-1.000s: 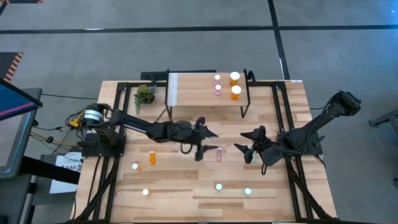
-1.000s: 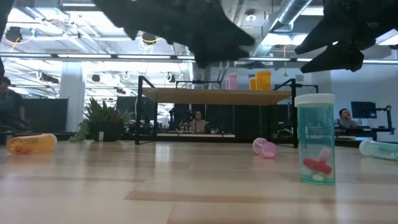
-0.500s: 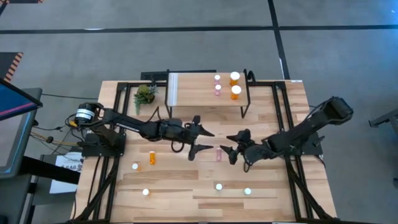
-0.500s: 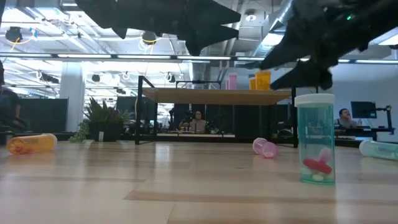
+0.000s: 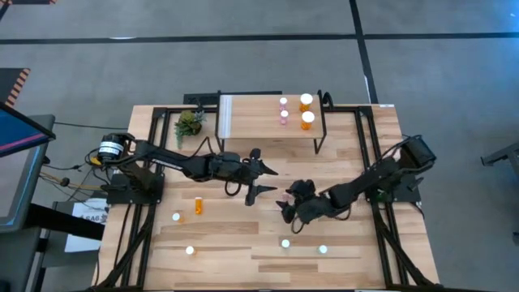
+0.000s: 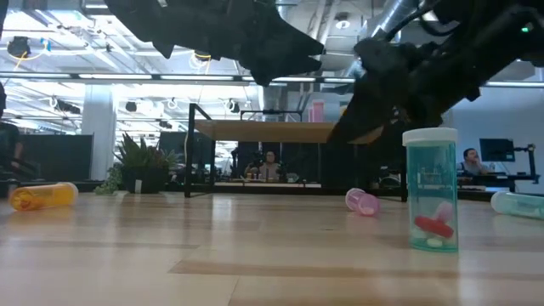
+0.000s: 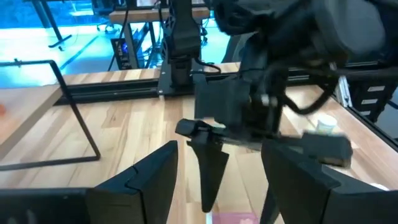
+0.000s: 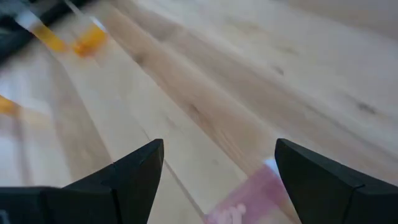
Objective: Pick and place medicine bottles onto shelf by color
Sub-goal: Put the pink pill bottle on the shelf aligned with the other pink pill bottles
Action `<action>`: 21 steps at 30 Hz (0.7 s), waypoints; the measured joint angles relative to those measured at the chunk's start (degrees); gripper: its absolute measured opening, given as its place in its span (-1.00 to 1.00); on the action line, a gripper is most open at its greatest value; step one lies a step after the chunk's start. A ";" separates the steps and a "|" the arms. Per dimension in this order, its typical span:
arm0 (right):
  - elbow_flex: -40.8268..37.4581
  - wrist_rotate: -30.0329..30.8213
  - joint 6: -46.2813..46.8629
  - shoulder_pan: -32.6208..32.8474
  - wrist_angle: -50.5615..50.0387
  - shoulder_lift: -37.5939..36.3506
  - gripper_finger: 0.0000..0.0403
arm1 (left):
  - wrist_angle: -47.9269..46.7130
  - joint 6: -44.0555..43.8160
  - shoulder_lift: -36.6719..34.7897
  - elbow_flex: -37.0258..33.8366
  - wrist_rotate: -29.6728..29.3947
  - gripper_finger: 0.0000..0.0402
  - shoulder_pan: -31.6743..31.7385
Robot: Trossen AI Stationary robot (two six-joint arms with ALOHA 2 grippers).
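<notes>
Reaching my right claw [image 5: 285,208] across the middle of the tabletop [image 5: 243,243], I hold its fingers spread wide with nothing between them, low over the pink bottle [image 8: 249,198] that lies on its side on the wood. In the right wrist view that bottle shows between my two fingers, nearer one of them than the other, so I judge the first thing to do well is to centre the claw over the body before coming down. Because the bottle lies flat and is round, it will likely roll if one finger touches first; I want both fingers to meet its sides together, across the body and not on the white cap.

My left claw [image 5: 258,180] hangs just beside, also released and empty, its fingers pointing toward the same spot; in the left wrist view my right arm fills the space ahead. I judge the risk of the arms knocking together is real, so one should give way.

The shelf [image 5: 259,122] stands at the far edge, already carrying two pink bottles and two orange ones at one end. This pink one belongs with the pink pair [image 5: 284,110]. Other bottles stay scattered on the near tabletop, including an orange one [image 5: 199,205].
</notes>
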 joint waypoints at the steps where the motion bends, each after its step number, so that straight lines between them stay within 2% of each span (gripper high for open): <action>1: 1.64 -0.25 1.23 0.00 -3.74 0.96 0.63 | -0.22 -0.05 -0.06 0.00 0.00 0.09 -0.02; 5: 7.87 -0.44 8.18 0.43 -19.52 3.92 0.63 | -1.42 -0.28 -0.47 0.00 0.06 0.09 -0.06; 8: 11.36 -0.27 13.41 0.98 -26.94 5.32 0.63 | -1.18 -0.36 -0.69 0.00 0.05 0.09 -0.03; 21: 14.56 -2.39 22.89 3.24 -27.90 12.31 0.63 | -2.04 -1.20 -1.09 0.00 0.16 0.09 -0.03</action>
